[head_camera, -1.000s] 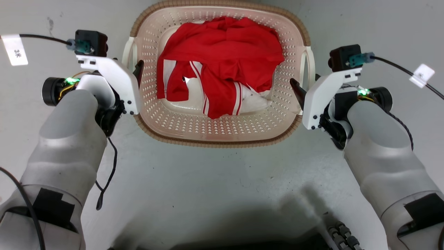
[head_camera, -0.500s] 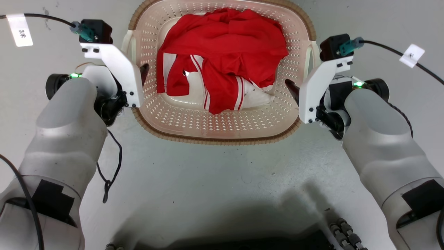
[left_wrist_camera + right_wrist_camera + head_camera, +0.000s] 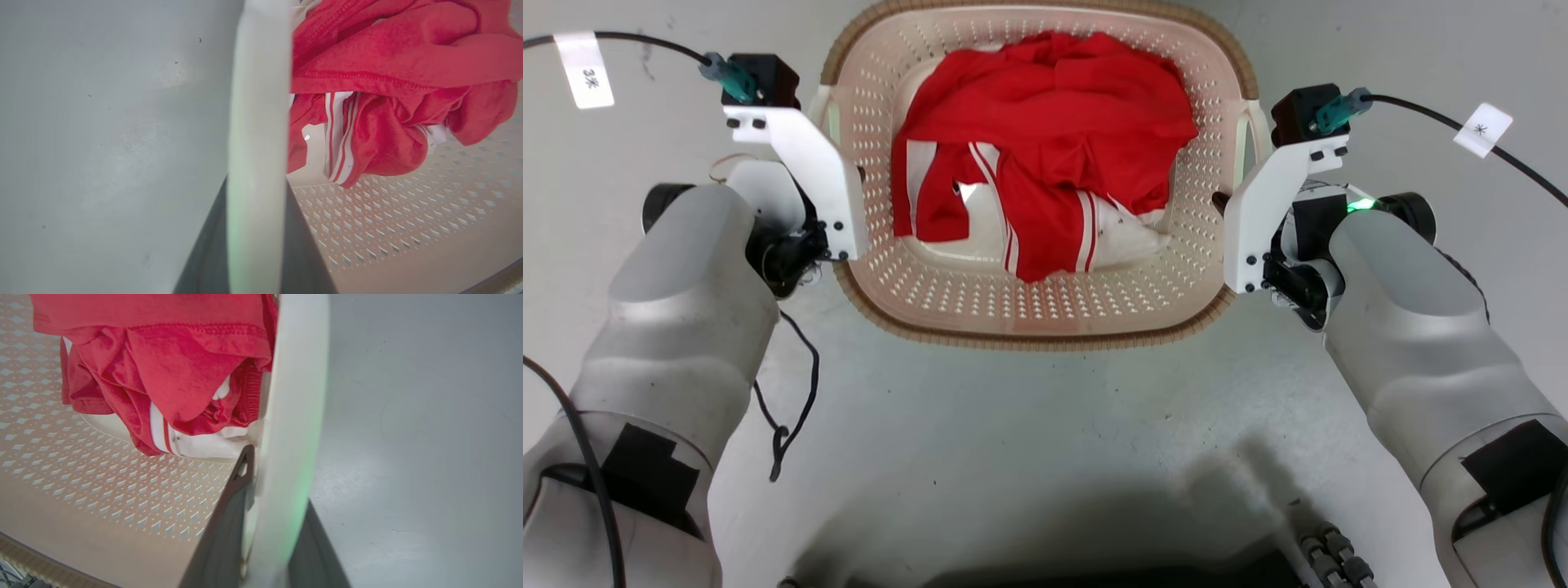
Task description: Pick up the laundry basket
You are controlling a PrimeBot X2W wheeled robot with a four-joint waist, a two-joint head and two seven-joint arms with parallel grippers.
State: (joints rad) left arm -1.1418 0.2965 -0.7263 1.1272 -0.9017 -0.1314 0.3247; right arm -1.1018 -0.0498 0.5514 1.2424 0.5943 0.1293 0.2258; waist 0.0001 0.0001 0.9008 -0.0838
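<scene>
We are clenching left gripper (image 3: 256, 204) and right gripper (image 3: 282, 477) on the laundry basket's (image 3: 1045, 336) handles (image 3: 259, 102) between their fingers — next, presumably, an even lift.

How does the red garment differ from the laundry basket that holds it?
The laundry basket is cream with a brown rim, while the red garment is red with white stripes. The basket is perforated plastic with an even, rounded shape; the garment is cloth, crumpled in folds. The basket is the larger of the two, and the garment lies inside it.

Crumpled red clothing (image 3: 1054, 122) with white stripes; pale grey, speckled floor (image 3: 1029, 425).
</scene>
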